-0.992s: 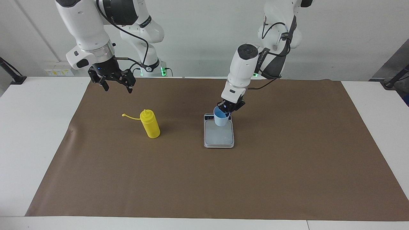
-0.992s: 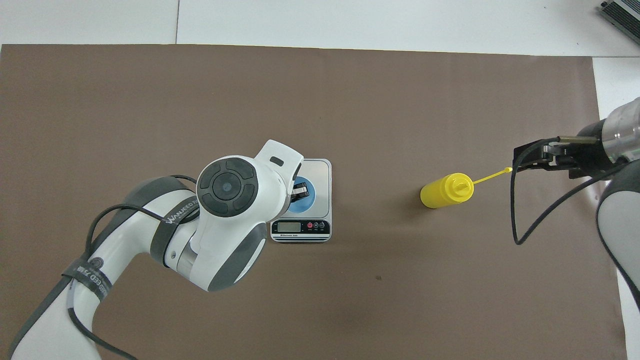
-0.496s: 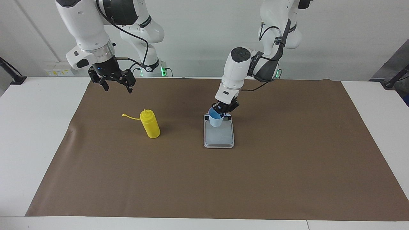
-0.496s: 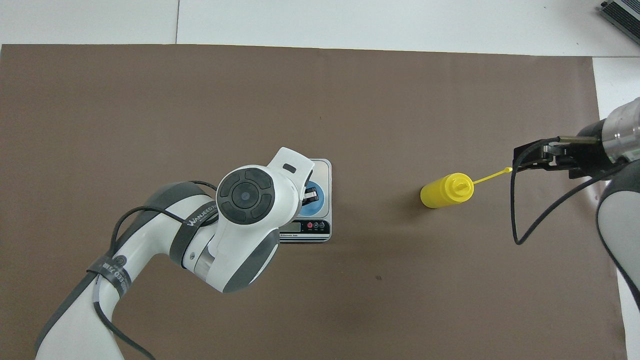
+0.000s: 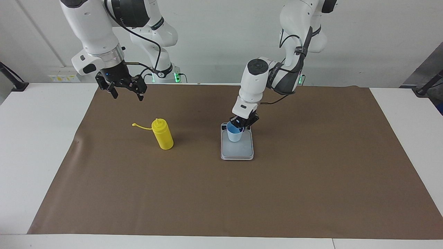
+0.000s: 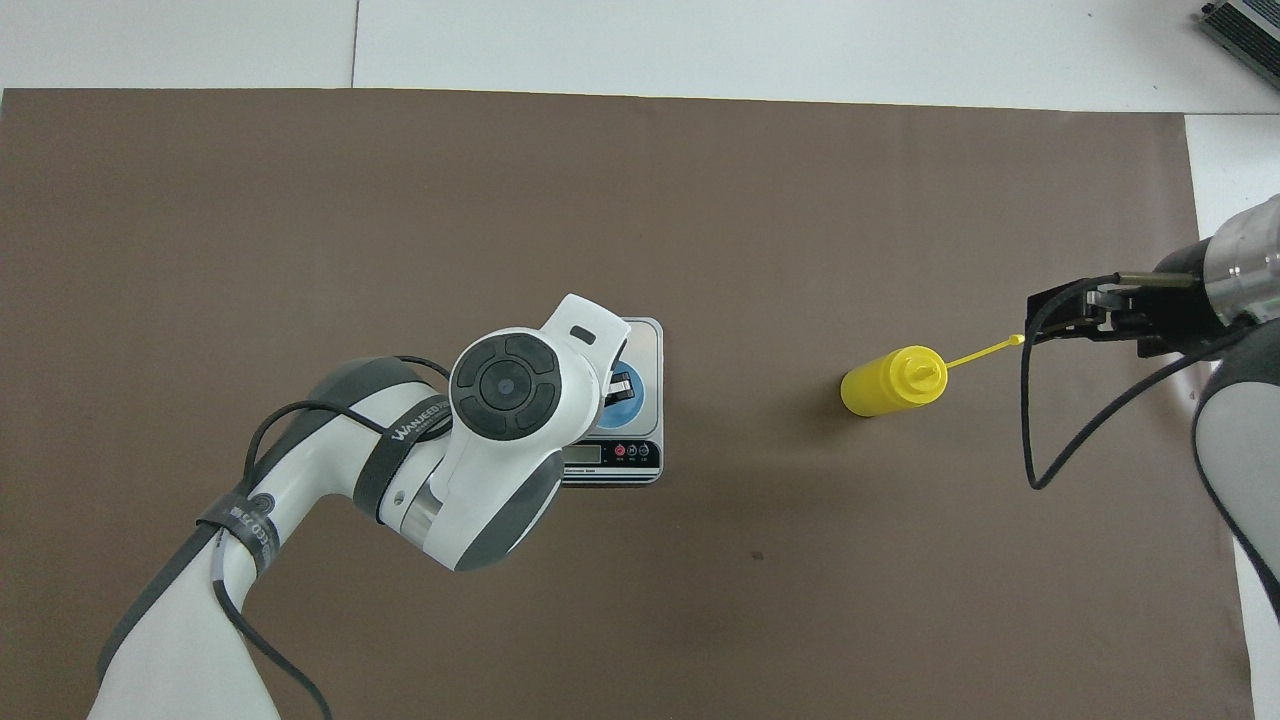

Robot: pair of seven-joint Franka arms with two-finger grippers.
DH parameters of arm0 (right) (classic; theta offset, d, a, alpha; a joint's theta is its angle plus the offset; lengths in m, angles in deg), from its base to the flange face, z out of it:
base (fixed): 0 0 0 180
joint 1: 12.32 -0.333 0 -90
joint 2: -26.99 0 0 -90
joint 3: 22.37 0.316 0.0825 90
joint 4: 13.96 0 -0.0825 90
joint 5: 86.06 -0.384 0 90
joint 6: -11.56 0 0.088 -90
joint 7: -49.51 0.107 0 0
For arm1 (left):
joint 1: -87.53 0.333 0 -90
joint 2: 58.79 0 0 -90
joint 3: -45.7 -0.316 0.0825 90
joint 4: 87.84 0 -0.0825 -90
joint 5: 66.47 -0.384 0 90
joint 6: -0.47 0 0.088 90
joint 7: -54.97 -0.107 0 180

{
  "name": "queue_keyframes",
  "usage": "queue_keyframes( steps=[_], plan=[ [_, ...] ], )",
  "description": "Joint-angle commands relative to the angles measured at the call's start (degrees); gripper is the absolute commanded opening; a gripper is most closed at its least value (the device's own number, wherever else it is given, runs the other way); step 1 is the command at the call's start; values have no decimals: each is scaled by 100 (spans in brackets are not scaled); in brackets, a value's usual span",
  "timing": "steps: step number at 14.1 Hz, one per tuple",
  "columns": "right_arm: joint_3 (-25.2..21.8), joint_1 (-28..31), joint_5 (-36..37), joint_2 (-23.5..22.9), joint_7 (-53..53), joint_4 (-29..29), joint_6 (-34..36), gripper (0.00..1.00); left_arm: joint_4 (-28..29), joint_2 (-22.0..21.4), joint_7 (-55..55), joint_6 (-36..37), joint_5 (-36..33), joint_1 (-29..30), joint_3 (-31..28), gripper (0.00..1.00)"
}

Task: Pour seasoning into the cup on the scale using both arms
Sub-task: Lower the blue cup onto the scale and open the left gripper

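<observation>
You can read "WANJEED" lettering on the black strap around the left arm (image 6: 400,440) in the overhead view; the print by the scale's buttons is too small to make out.

Your left gripper (image 5: 243,123) has its fingers pinched on the rim of the light-blue cup (image 5: 234,134), which stands upright over the scale (image 5: 237,149), near the display end. You cannot tell from either view whether the cup's base rests on the platform. Compared with a second ago, the left arm has folded lower and the cup has come down from a tilted, raised pose to an upright one closer to the platform.

Your right gripper (image 5: 126,90) waits with its fingers spread wide, in the air at about 11 o'clock from the yellow seasoning bottle (image 5: 162,138) in the facing view; it has not moved. The bottle stands on the brown mat (image 5: 311,193), toward the right arm's end of the table and well apart from the scale, its cap strap (image 5: 140,126) trailing out at 9 o'clock, unchanged.
</observation>
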Motion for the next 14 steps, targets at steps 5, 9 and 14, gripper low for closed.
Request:
queue_keyframes(
  steps=[5,9,14],
  plan=[
    [31,68,49,133,-129,-151,-9,100,-22,57,6,-281,-165,85,-96,0],
    [31,68,49,133,-129,-151,-9,100,-49,75,-126,-299,-253,173,-96,0],
    [31,68,49,133,-129,-151,-18,100,-31,145,-100,-351,-244,147,-96,15]
  ],
)
